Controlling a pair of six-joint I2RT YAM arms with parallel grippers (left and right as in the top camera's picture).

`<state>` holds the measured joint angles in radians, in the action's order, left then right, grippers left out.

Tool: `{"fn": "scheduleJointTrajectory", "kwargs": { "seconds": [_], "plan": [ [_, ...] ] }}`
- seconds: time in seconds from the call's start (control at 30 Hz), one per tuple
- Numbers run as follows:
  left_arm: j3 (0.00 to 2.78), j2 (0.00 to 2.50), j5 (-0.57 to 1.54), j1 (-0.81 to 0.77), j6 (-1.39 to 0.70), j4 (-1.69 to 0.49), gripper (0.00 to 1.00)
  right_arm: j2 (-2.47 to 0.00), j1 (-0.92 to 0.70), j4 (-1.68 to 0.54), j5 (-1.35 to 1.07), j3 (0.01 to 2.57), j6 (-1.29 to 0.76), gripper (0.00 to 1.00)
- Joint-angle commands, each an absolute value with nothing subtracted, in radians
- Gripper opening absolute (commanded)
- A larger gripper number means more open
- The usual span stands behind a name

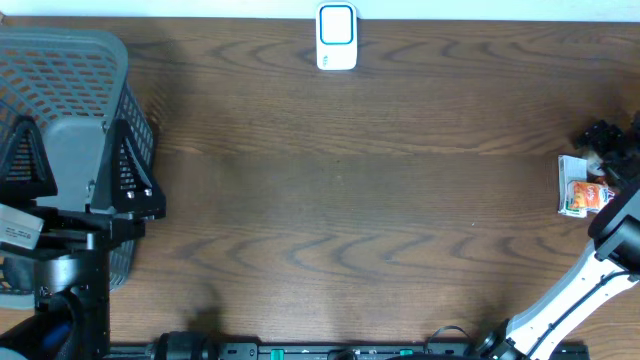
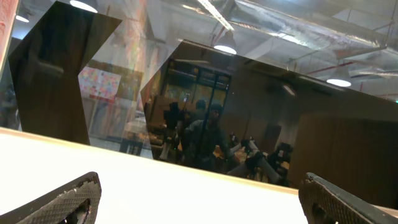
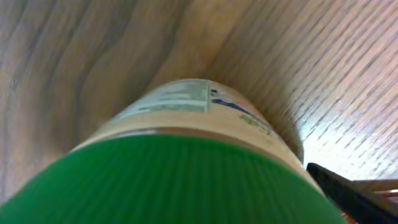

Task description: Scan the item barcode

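The bottle (image 1: 578, 190) was located at the table's right edge, cap toward the right gripper (image 1: 603, 158), whose grip could not be determined, well apart from the scanner (image 1: 337, 37); the left gripper (image 2: 199, 186) was found open, empty.

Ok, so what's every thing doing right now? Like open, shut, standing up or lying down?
Bottle: standing on the table, green lid on.
Left end effector: open, holding nothing.
Right end effector: right at the bottle, open.
Scanner: standing upright, nothing touching it.
Basket: upright, inside partly hidden.
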<state>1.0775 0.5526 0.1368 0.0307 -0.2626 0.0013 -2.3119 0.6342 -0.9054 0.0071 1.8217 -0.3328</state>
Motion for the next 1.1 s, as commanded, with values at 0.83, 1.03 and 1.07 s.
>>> {"fn": "scheduleJointTrajectory", "kwargs": {
  "seconds": [0.83, 1.03, 1.07],
  "plan": [
    [1.081, 0.496, 0.15, 0.027, -0.243, 0.005, 0.99, -1.067, 0.73, -0.284, -0.607, 1.781, -0.452, 0.99],
    [1.081, 0.439, 0.149, 0.027, -0.215, 0.001, 0.99, -0.853, 0.73, -0.304, -0.621, 1.782, -0.408, 0.99],
    [1.081, 0.432, 0.149, 0.027, -0.215, 0.001, 0.99, -0.819, 0.73, -0.379, -0.632, 1.782, -0.384, 0.99]
  ]
}}
